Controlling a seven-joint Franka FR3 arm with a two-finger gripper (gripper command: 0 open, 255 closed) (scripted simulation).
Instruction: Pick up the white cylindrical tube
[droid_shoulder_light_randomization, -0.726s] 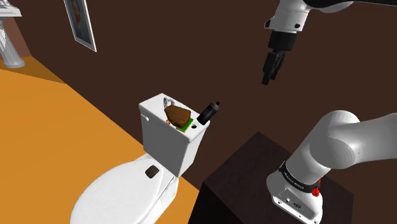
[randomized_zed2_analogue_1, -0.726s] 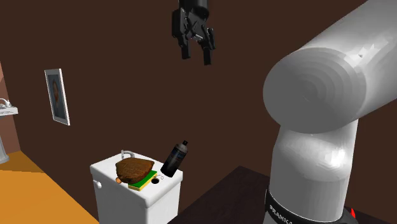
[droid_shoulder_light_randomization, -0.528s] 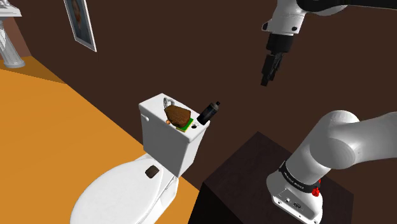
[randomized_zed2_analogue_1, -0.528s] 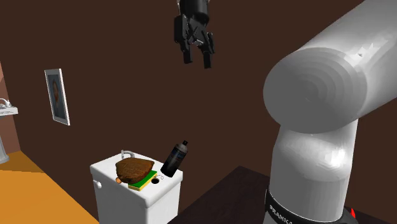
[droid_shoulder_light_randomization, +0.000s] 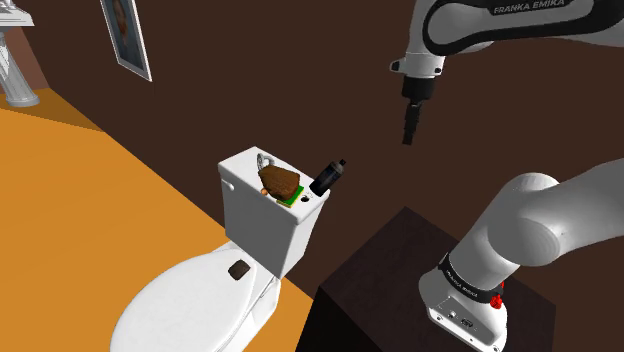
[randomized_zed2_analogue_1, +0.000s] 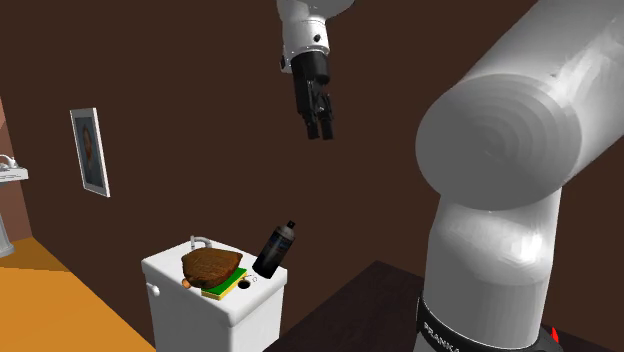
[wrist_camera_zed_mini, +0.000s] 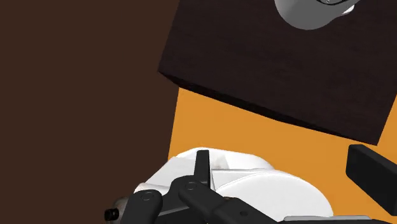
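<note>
White tube (droid_shoulder_light_randomization: 265, 159) lies at the right end of the toilet tank (droid_shoulder_light_randomization: 243, 205), by a green sponge (droid_shoulder_light_randomization: 281, 181), with a black bottle (droid_shoulder_light_randomization: 327, 176) near. The gripper (droid_shoulder_light_randomization: 406, 138), fingers apart and empty, hangs high above. I'd lower it steering clear of the bottle. Since a moment ago it has twisted round and sunk a little closer.

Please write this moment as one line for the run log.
stage: before grasp | gripper: open, empty, high above toilet tank | white tube: on tank lid, untouched
</note>
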